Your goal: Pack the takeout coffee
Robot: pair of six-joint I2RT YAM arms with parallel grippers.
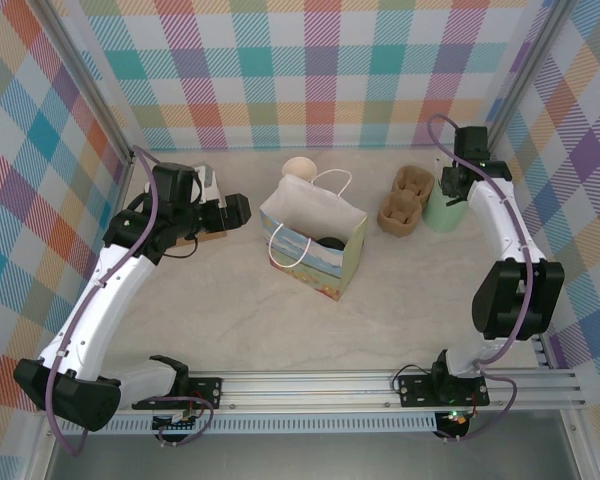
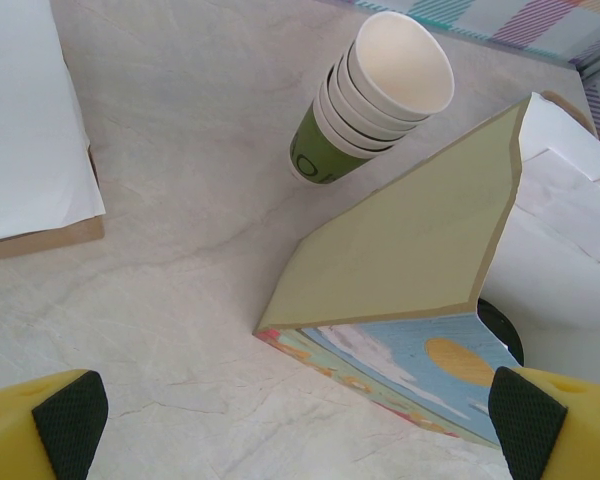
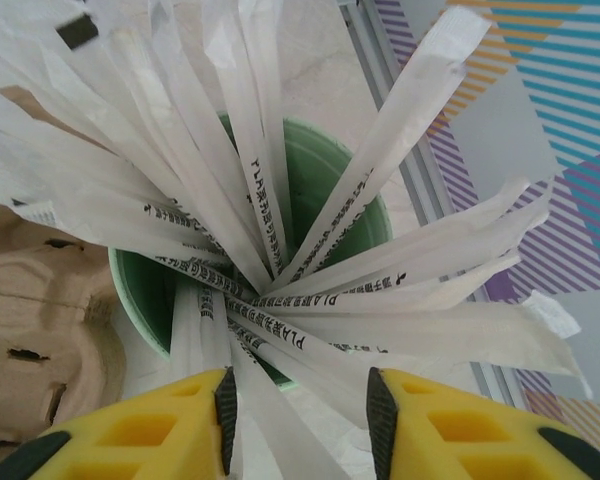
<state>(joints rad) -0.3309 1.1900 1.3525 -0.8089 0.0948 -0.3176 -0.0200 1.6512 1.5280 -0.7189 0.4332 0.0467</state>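
- The left gripper point(image 2: 298, 428) is spread wide with nothing between its yellow, black-padded fingers. It hangs over the bare table point(image 2: 160, 300) just left of the paper bag point(image 2: 410, 250).
- The right gripper point(image 3: 302, 415) is partly open with a narrow gap, above the mint cup point(image 3: 330, 170) near the table's far right corner. Wrapped sticks point(image 3: 420, 290) pass between its pads; I cannot tell whether a pad presses one.
- The takeout coffee point(image 1: 330, 242) sits inside the bag at the middle of the table. Its round black lid shows low against the white lining, and the cup body is hidden.
- The bag stands upright and open, with white cord handles, an olive side and a front painted with blue sky and an orange sun.
- The stick wrappers carry black print: "PLA", then characters too small to read.
- A stack of paper cups point(image 2: 375, 95), green outside and cream inside, stands just behind the bag toward the far edge. Its outer cup bears a dark ring mark, and no words on it are legible.
- Brown pulp cup carriers point(image 1: 402, 200) lie between the bag and the mint cup, just beside the cup.
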